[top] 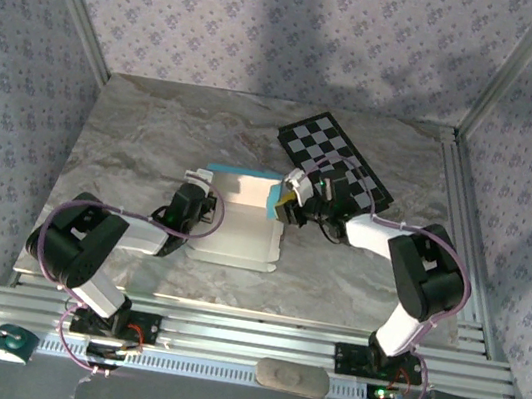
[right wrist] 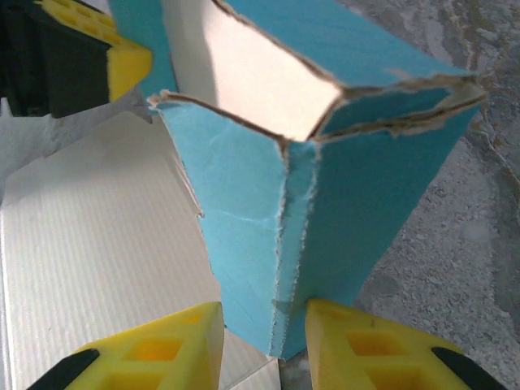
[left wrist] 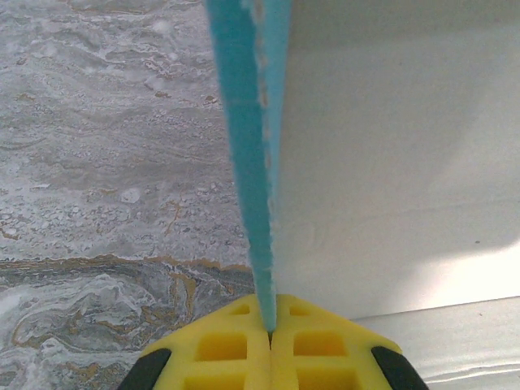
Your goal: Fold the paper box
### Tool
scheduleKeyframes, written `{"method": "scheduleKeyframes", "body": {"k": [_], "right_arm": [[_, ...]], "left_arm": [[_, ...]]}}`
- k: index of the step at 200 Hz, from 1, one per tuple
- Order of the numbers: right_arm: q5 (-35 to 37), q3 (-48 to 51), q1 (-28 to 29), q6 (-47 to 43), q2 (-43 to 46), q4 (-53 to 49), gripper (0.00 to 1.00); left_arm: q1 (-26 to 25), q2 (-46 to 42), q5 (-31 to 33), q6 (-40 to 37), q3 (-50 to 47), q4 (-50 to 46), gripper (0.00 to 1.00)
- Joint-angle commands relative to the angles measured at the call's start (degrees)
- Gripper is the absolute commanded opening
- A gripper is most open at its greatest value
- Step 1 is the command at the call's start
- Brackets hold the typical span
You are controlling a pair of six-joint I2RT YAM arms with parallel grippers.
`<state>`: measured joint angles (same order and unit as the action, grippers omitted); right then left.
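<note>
Mid-table, near and left of the checkerboard (top: pixel 337 165): paper box (top: pixel 241 226), white face up, left and right walls raised. Left end effector (left wrist: pixel 270 325) pinched together on the thin left turquoise wall. Right end effector (right wrist: pixel 264 345) closing on the doubled right corner. Probably standing the side walls now. Grip low by the crease, fold squarely along it, avoid twisting the frayed edges, and leave the base flat on the table (top: pixel 144 140).
</note>
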<state>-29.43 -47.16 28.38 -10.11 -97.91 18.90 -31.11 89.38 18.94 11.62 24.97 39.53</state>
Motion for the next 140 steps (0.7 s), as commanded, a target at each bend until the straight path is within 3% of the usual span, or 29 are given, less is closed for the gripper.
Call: {"method": "scheduleKeyframes", "body": {"k": [1, 49, 84, 140], "right_arm": [[4.2, 0.7, 1.9, 3.0, 0.2, 3.7, 0.32], [11.3, 0.4, 4.1, 5.5, 0.3, 5.0, 0.28], [19.7, 1.6, 6.6, 7.2, 1.2, 7.6, 0.28], [26.5, 3.0, 8.9, 9.3, 1.3, 11.0, 0.32]], "left_arm": [[0.0, 1.0, -1.2, 0.2, 0.7, -0.2, 0.0], [0.0, -0.2, -1.1, 0.4, 0.3, -0.6, 0.0], [-0.1, -0.3, -0.9, 0.5, 0.3, -0.7, 0.0], [-0.1, -1.2, -1.0, 0.4, 0.3, -1.4, 0.0]]}}
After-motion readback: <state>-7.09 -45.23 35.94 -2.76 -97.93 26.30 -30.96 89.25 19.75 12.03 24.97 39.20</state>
